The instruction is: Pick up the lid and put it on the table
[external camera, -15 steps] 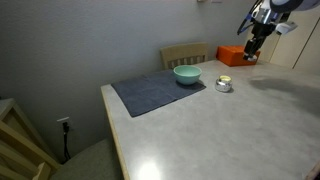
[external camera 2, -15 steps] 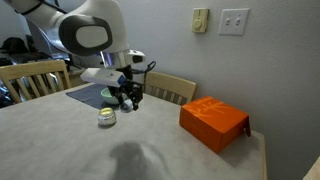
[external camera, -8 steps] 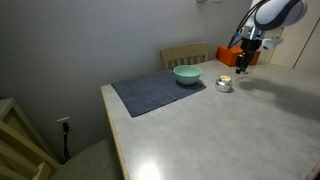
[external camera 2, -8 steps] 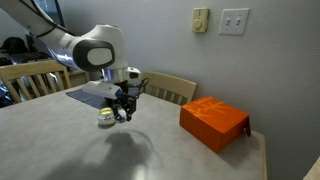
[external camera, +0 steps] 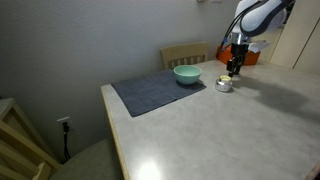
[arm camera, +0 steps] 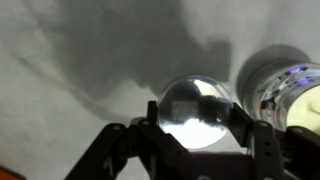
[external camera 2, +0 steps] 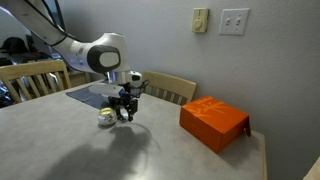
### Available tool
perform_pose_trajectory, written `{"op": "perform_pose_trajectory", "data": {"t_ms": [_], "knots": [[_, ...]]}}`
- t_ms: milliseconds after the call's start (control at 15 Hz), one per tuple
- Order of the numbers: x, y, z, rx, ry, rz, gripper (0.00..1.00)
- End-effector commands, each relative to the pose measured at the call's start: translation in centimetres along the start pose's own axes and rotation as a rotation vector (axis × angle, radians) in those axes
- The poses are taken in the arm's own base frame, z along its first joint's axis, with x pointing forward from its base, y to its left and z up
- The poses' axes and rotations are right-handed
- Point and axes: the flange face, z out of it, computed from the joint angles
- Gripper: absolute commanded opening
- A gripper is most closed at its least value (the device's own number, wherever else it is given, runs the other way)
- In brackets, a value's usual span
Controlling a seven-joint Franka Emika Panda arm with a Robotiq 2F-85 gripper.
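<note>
In the wrist view my gripper is shut on the lid, a small round shiny metal disc held between the two fingers just above the light table. The small silvery pot stands right beside it. In both exterior views the gripper hangs low over the table, next to the pot. The lid can just be made out between the fingers in the second one.
A teal bowl sits on a dark grey mat. An orange box lies near the far table edge. Wooden chairs stand against the table.
The arm has come down and moved from beside the orange box towards the pot, carrying the lid low over the table.
</note>
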Motion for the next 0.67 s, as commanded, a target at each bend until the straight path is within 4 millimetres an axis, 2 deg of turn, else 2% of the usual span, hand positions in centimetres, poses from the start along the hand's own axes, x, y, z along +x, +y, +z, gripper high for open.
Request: {"op": "perform_pose_trajectory", "data": {"t_ms": [0, 267, 600], "knots": [[1.1, 1.8, 0.6, -0.004, 0.0, 0.015, 0.44], [2.0, 2.7, 1.6, 0.028, 0.002, -0.001, 0.44], [3.4, 2.9, 2.8, 0.029, -0.028, -0.016, 0.44]]}}
